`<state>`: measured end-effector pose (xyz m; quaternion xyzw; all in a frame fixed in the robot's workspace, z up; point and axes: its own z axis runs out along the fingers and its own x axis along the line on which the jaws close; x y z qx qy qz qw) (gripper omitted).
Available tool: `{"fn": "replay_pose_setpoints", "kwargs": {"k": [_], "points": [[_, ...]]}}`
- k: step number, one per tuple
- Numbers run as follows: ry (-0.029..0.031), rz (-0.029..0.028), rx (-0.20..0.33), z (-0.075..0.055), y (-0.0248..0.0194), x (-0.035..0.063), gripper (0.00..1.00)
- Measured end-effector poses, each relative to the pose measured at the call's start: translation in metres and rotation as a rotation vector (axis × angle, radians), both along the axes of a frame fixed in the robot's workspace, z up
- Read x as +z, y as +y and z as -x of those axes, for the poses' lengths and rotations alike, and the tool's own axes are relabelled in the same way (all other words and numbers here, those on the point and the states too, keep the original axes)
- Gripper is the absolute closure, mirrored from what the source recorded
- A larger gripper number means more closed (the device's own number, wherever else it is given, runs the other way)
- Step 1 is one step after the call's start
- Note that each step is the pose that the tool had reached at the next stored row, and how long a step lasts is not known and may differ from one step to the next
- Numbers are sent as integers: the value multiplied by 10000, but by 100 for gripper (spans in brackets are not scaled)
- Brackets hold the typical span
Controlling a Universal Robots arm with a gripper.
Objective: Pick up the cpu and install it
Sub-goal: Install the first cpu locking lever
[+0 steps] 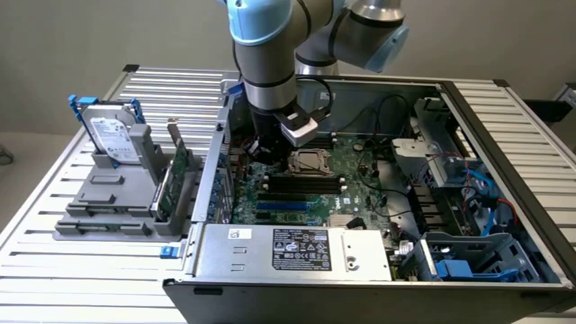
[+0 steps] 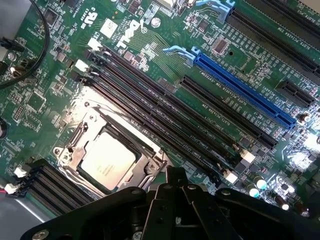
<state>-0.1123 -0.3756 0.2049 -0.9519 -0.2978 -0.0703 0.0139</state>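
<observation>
Closest to the exterior camera is the dark front edge of the open computer case [image 1: 360,297], lying on its side on a slatted metal table [image 1: 54,202]. Right behind that edge sits the grey power supply box [image 1: 297,253] with its label sticker. To the exterior view's right there's a drive cage [image 1: 468,260] with blue plastic bits and some blue cables.

Further in you get the green motherboard [image 1: 315,192] — black memory slots [image 1: 301,183], a blue expansion slot [image 2: 245,90] in the wrist view, and the socket [image 1: 311,162] in its silver metal frame. The cpu [image 2: 107,160] is sitting in that socket; in the wrist view its plain silvery top is framed by the bracket, flat and level as far as I can tell.

The gripper [image 1: 259,150] hangs just beside the socket, toward the exterior view's left, low over the board. Its black body fills the near edge of the wrist view, and it's closed. It's not touching the chip, as far as I can see.

Off to the exterior view's left, outside the case, a grey parts holder [image 1: 112,209] sits on the table with a hard drive [image 1: 112,138] with blue handles standing in it and a green circuit card [image 1: 177,175] upright beside it.

Behind everything — a plain beige wall [image 1: 90,34], and the arm [image 1: 266,54] in grey and light blue coming down from above.
</observation>
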Motion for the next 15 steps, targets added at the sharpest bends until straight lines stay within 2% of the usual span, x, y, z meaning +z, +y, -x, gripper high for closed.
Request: {"fn": "replay_pose_setpoints", "kwargs": {"k": [4,11,15], "points": [[0,3,-35,0,0,87,89],[6,2,-206,-6,1,391,89],[8,49,-376,-28,1,452,89]]}}
